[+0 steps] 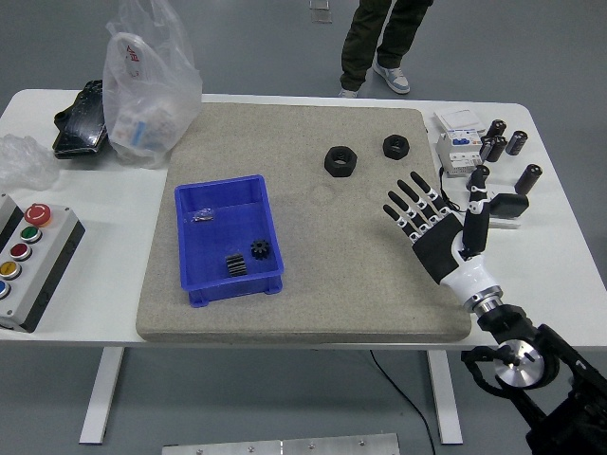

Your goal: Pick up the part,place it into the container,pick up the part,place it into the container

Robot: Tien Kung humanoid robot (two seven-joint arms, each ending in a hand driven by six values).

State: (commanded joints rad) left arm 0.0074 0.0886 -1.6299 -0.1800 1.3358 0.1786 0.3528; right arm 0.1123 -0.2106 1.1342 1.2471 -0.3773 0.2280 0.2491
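**Operator:** Where is my right hand, and what are the fingers doing?

**Observer:** Your right hand (438,232) comes in from the lower right and hangs over the right part of the grey mat (379,275), palm facing up toward the camera. The fingers (410,201) are spread wide with the thumb out to the side — you hold nothing. Your left arm does not show.

**Operator:** And the parts I have to pick up?

**Observer:** Two black nuts lie on the mat beyond your fingertips. The larger nut (340,160) is up and to the left of the hand; the smaller nut (395,145) sits just right of it, nearer the mat's far edge. Neither touches your hand.

**Operator:** The container?

**Observer:** The blue bin (194,267) rests on the left half of the mat, well apart from your hand. Inside it you can see a black gear (261,250) and a second dark part (236,265) beside it near the front — and something small and shiny at the back that I cannot make out.

**Operator:** Anything else around?

**Observer:** A button box (27,260) at the left edge of the white table (104,284), a clear plastic bag (150,90) at the far left, and small black cylinders (501,142) with a white device (459,136) at the far right. A person's legs (379,38) stand beyond the table.
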